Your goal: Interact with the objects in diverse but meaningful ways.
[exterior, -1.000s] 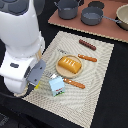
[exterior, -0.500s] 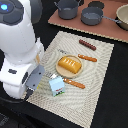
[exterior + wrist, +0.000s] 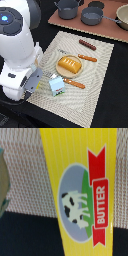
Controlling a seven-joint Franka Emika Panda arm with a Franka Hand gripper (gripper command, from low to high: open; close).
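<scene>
The yellow flat packet [image 3: 80, 188], printed with a cow and a red "BUTTER" ribbon, fills the wrist view and lies partly on the woven placemat [image 3: 25, 178]. My gripper [image 3: 36, 82] hangs at the mat's edge on the exterior view's left. It hides most of the packet in that view, and its fingers show. The orange ridged bread loaf [image 3: 69, 65] rests on a round tan plate [image 3: 58, 71] in the middle of the mat. Just beside my gripper stands the light-blue carton [image 3: 56, 86]. The dark brown sausage [image 3: 87, 44] lies at the mat's far side.
An orange-handled utensil [image 3: 87, 58] lies beyond the loaf and another [image 3: 75, 83] lies in front of it. Grey pots [image 3: 67, 7] [image 3: 92, 16] and a bowl [image 3: 122, 17] stand on a brown board [image 3: 75, 24] at the back. Black tabletop [image 3: 117, 95] surrounds the mat.
The arm has shifted slightly over the mat's edge. The bit of yellow packet seen beside the gripper earlier still shows in the exterior view.
</scene>
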